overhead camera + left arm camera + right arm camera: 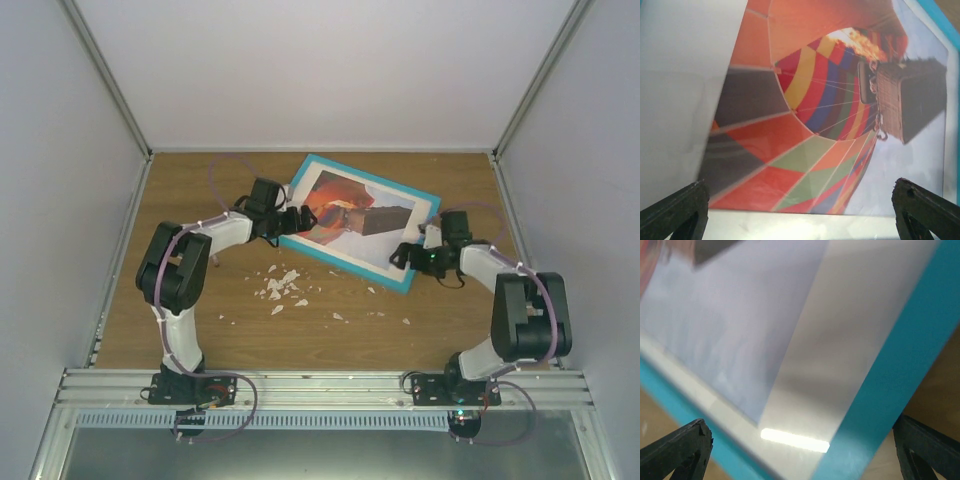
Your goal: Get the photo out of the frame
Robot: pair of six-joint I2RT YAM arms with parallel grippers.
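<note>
The frame (345, 264) lies face up on the desk (180, 190), turned at a slant in the upper middle of the overhead view, and the photo (345, 215) sits inside its turquoise border, so the task reads as barely begun: the step in hand looks like lining up for a first hold. The left tool (295, 220) hangs over the frame's left corner with its fingers spread as wide as they go and nothing between them; its wrist camera looks at a slant onto the balloon's stripes and basket. The right tool (405, 252) is at the frame's lower right corner, equally wide open and empty, its fingers straddling the turquoise edge with the print's pale sky just inside it. White scraps (280, 287) lie scattered on the desk just below the frame (whether they belong to it I cannot tell). Whether the print lies loose or under a clear sheet is also unclear, as glare washes over its surface. The next move probably calls for one tool to pin the frame's rim while the other works a fingertip under an edge of the thin print, since a flat sheet offers little to pinch from above.
</note>
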